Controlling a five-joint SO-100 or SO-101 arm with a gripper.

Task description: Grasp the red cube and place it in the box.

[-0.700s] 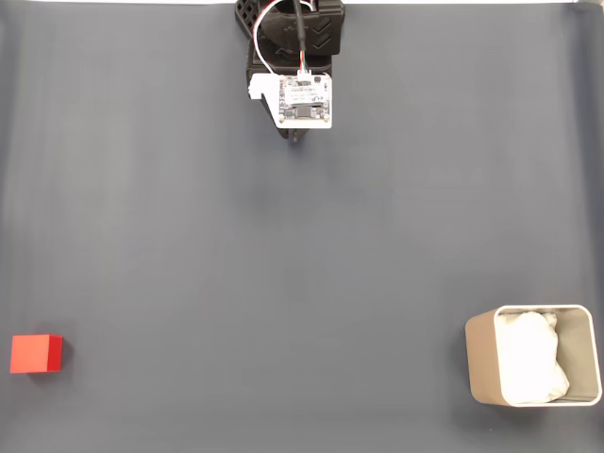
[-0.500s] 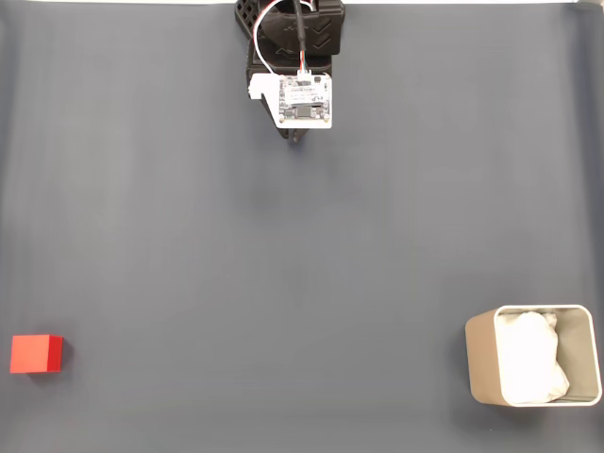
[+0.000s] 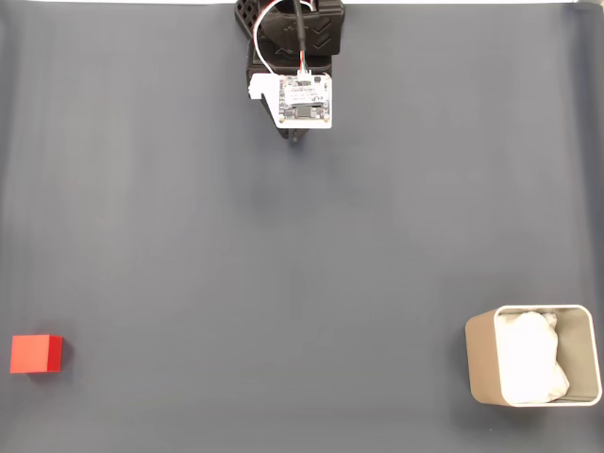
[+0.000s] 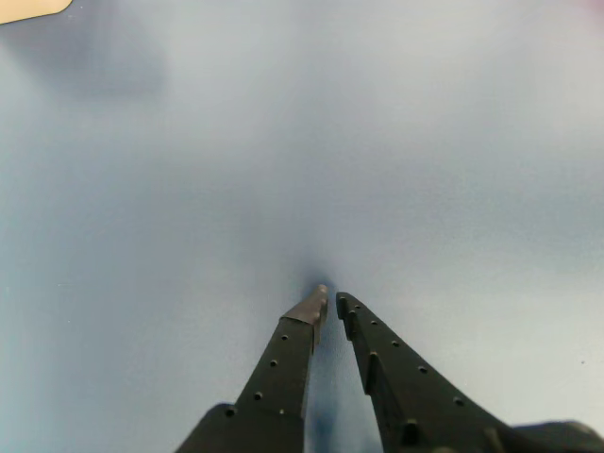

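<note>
From my remote station, the fixed view looks straight down on a dark grey-blue mat point(image 3: 283, 283) with the black arm point(image 3: 293, 38) folded at the far edge, a white circuit board point(image 3: 304, 100) with red and white wires mounted on top of it. The red cube point(image 3: 36, 354) sits at the near left of that view, close to the mat's left edge and resting flat. The box point(image 3: 481, 363), beige-grey with rounded corners, stands at the near right with white wadded lining point(image 3: 530, 359) inside it. Cube and box are well apart, on opposite sides of the mat, and both lie far from the arm.

In the wrist view, the gripper point(image 4: 330, 300) points down at bare mat, its two black fingers point(image 4: 283, 359) drawn almost together with only a thin sliver of a gap at the tips; they have hold of nothing. A beige corner point(image 4: 28, 8) shows at the top left of that view, too little of it for me to identify.
</note>
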